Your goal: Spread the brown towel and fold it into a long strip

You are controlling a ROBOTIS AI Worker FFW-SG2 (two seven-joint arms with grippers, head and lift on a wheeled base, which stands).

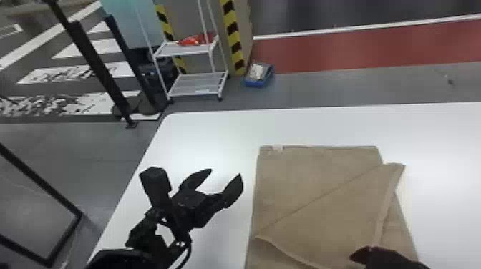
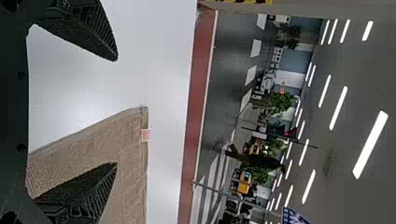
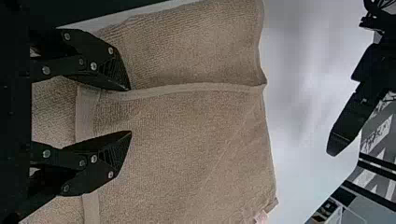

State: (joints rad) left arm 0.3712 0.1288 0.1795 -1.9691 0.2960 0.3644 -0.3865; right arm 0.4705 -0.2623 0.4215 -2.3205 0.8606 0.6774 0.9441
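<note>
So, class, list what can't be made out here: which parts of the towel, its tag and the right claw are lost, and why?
- Near end of the towel: head view, cut off by the bottom edge.
- Layers beneath the slanting flap: head view, covered by the flap.
- Any print on the tag: left wrist view, too small.
- Most of the right claw: head view, beyond the bottom edge.

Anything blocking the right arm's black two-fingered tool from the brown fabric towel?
Nothing visible stands between them. The right tool is closing at the brown towel; only the towel's own loose diagonal flap lies across its near part.
</note>
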